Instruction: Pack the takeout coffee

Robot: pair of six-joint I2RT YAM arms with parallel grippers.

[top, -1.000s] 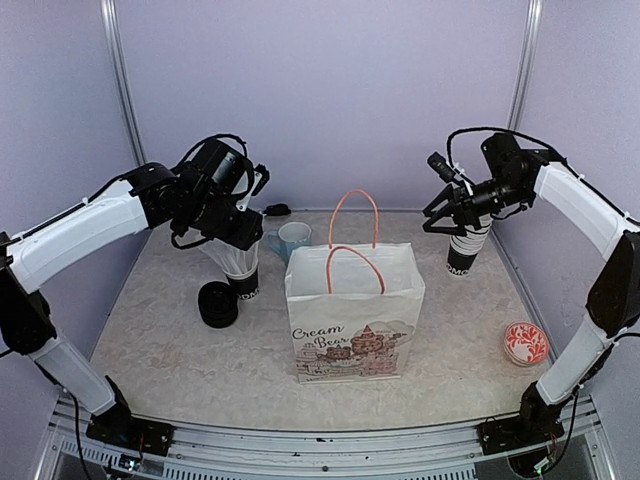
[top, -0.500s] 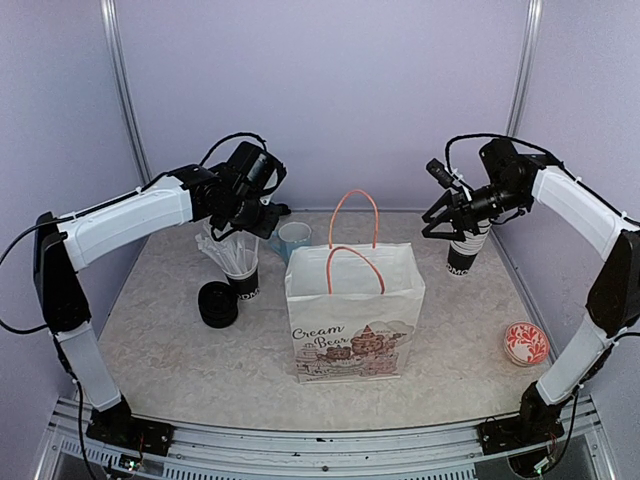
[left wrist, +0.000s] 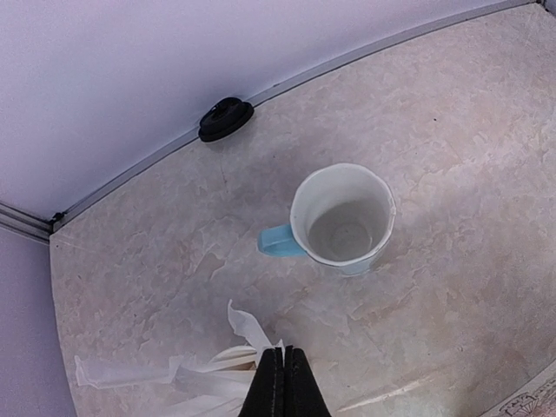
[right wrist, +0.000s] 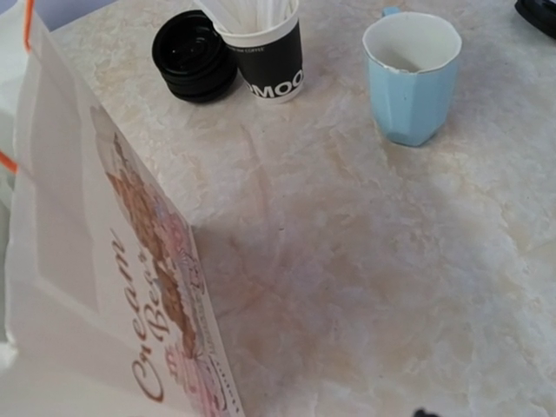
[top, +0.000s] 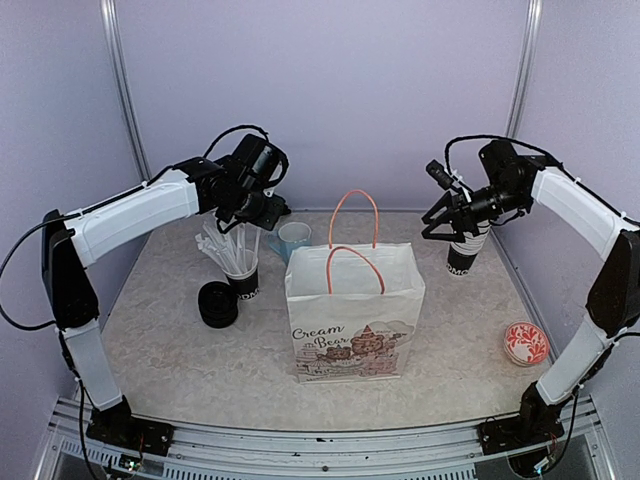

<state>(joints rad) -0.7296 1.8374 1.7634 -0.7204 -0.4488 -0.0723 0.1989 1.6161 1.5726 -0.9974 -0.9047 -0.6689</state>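
upright, black cup holds sticks; bag open.

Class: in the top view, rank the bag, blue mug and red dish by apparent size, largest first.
1. bag
2. dish and mug: alike; the mug is farther back, so unranked.

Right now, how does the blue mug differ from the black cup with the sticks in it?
The blue mug is light blue with a side handle; the black cup is black with white lettering and has no handle. The mug is empty, while the cup holds white sticks. Both stand upright and open-topped on the table.
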